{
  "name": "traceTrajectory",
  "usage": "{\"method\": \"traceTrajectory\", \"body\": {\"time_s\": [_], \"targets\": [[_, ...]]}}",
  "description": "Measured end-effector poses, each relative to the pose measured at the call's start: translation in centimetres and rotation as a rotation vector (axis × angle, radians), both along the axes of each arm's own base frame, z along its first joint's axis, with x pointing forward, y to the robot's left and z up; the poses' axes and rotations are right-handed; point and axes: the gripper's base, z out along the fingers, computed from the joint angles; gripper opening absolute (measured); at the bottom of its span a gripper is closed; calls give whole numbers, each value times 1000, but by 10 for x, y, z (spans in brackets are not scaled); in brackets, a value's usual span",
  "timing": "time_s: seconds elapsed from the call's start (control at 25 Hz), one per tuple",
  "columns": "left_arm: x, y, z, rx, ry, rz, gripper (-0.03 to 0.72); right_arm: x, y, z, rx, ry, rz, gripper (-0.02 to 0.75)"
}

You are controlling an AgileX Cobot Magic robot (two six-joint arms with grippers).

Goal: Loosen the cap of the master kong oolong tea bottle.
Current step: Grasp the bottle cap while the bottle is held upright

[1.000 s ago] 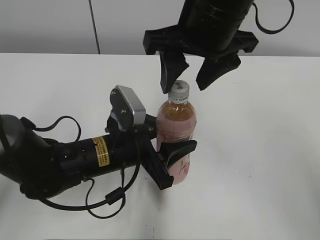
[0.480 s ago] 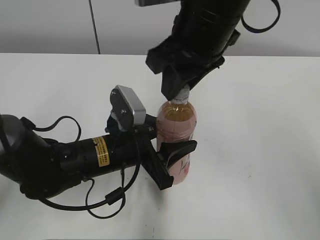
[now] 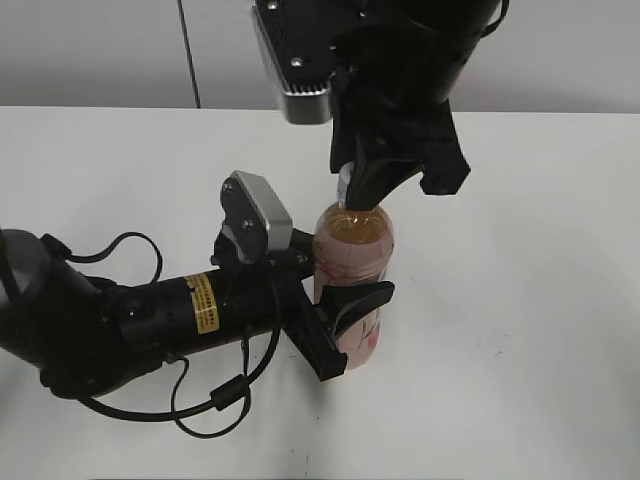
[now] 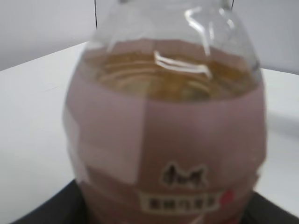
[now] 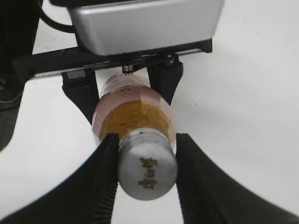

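The master kong oolong tea bottle [image 3: 355, 250] stands upright on the white table, amber tea showing above its pink label [image 4: 163, 154]. My left gripper [image 3: 345, 325] lies low along the table and is shut on the bottle's lower body, one finger [image 3: 362, 298] across the front. From above, my right gripper [image 5: 148, 173] is shut on the white cap [image 5: 148, 170], its ribbed fingers [image 5: 100, 182] pressed to both sides. In the exterior view the cap [image 3: 344, 186] is mostly hidden by the right gripper [image 3: 362, 192].
The white table [image 3: 520, 330] runs to a grey wall behind. The left arm's body and looping cables [image 3: 150, 330] lie on the table left of the bottle. The left wrist camera housing [image 5: 145, 21] sits just left of the bottle.
My right gripper came down from above the cap, closed on it, and its wrist has turned since. The left gripper and the bottle have not moved.
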Motion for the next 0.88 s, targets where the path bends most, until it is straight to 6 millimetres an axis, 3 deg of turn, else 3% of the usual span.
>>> {"method": "traceTrajectory", "body": {"time_s": [0.32,0.52,0.68,0.88], "targets": [[0,0,0,1,-1,-1,372,0,0,0,0,-11,56,282],[0,0,0,-1,2,1,372,-2,5,6,64,40,-53,491],[0,0,0,-1,3,1,372,-1,10,21,152,126,-327,567],[0,0,0,-1,3,1,372,5,7,31,228,311,-1047,577]]}}
